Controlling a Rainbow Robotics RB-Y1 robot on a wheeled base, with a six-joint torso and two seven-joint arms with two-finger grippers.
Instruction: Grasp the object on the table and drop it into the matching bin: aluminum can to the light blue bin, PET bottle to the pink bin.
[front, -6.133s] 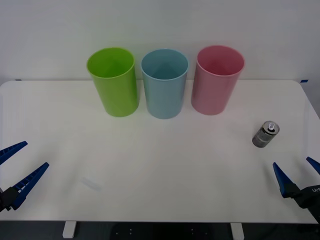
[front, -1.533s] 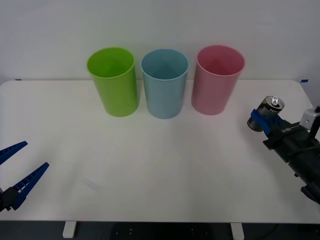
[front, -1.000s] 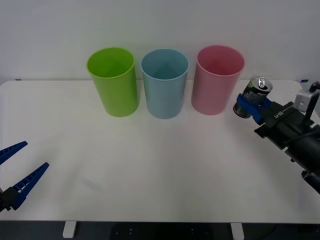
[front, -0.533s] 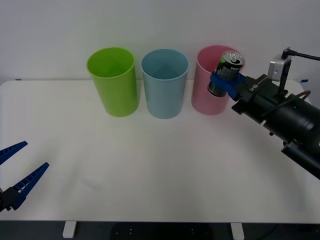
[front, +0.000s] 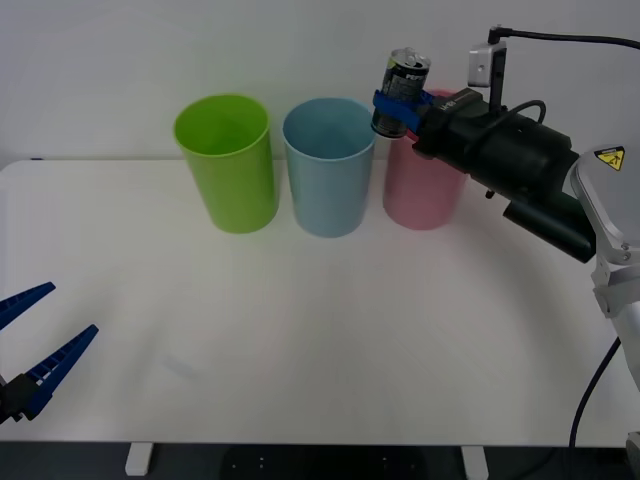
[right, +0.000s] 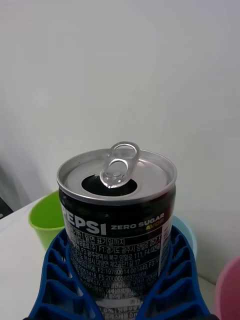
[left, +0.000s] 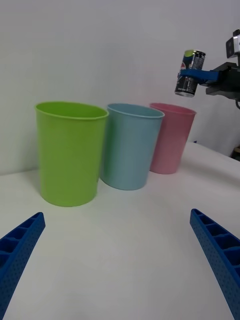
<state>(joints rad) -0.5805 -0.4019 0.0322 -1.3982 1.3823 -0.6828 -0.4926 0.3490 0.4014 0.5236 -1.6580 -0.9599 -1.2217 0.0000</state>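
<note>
Over the white desk (front: 320, 330) our right end effector (front: 398, 105) gripped the aluminum can (front: 402, 90), carrying; next, centre over the light blue bin (front: 329, 165); left end effector (front: 30, 350) sat released.

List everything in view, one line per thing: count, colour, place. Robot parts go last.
aluminum can: one, dark grey with silver top and pull tab, held upright in the air above the gap between the light blue and pink bins.
light blue bin: one, light blue, middle of the row at the far side of the table.
pink bin: one, pink, on the robot's right of the row, partly behind the right arm.
lime green bin: one, lime green, on the robot's left of the row.
table: one, white, under the bins.
right gripper: one, blue fingers shut on the can, raised over the bins.
left gripper: one, blue fingers open, low at the table's near left edge.
</note>
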